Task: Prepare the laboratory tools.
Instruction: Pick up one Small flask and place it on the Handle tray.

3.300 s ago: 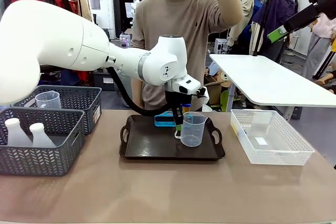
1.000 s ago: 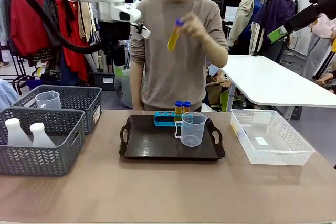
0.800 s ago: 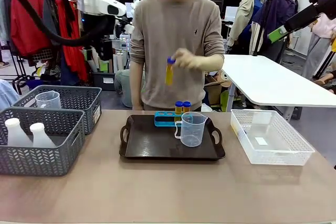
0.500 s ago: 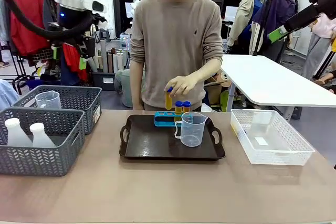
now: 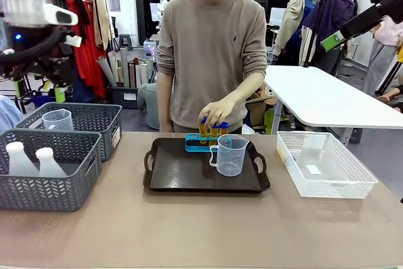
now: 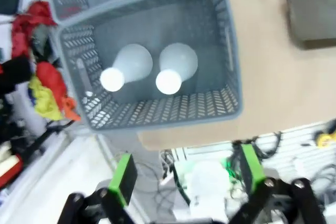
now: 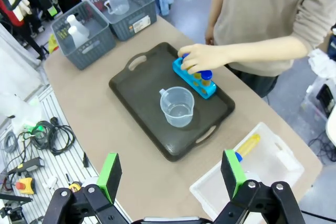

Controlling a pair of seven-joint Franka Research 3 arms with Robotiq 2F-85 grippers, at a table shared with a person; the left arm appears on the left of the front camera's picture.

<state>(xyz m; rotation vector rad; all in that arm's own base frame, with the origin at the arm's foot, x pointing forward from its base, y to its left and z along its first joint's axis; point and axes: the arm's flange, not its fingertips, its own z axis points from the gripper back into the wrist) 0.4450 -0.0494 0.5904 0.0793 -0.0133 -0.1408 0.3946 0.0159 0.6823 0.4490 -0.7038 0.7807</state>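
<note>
Arms raised; left tool (image 6: 187, 174) spread over flasks (image 6: 176, 69) at bench's left edge; right tool (image 7: 171, 172) spread; person's hand (image 5: 216, 113) on racked tubes (image 5: 224, 128).

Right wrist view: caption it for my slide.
Person's hand on capped tubes in the blue rack, beside the beaker on the dark tray.
</note>
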